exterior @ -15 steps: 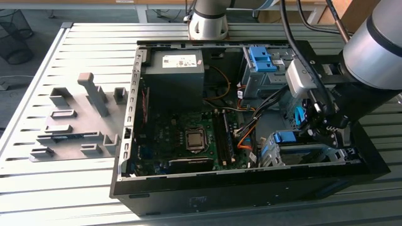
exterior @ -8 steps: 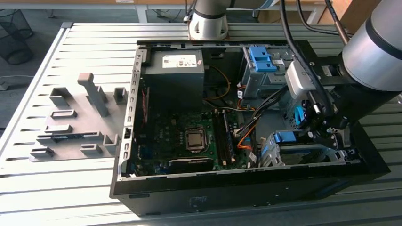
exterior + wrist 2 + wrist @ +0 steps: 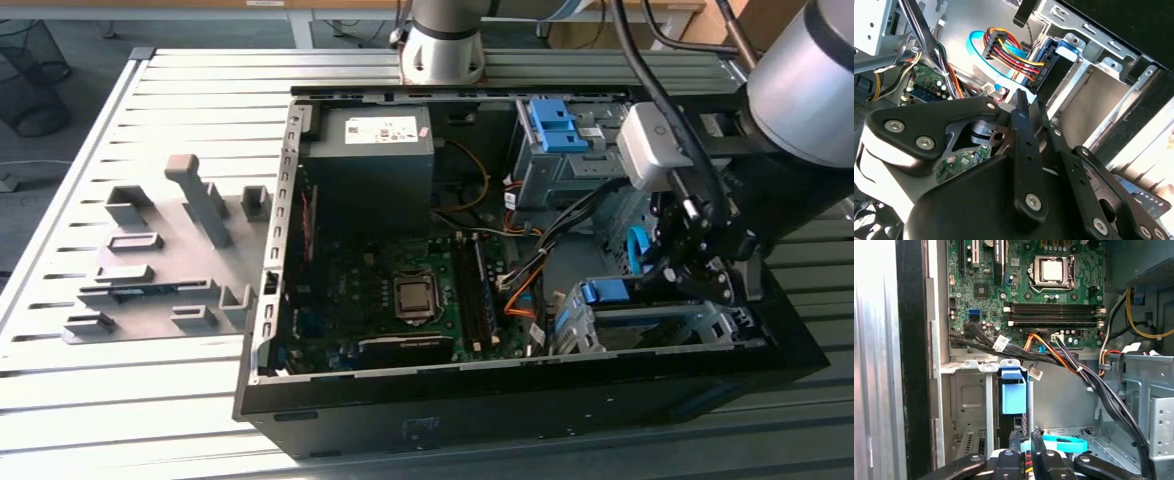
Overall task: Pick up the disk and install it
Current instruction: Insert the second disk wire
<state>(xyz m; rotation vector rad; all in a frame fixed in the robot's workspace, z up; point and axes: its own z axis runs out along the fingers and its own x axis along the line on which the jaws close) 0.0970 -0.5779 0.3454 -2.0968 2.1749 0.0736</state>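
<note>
— Where's the disk [image 3: 1013, 407]?
— Standing on edge in the cage [image 3: 966, 400], blue rail up, long axis running down into it.
— And the gripper [image 3: 1025, 442]?
— Right beside it, fingers nearly together, gripping nothing.

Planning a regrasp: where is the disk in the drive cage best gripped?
Likely the disk's blue end jutting from the drive cage, approached from the motherboard side: it stands on edge, its faces walled in.
</note>
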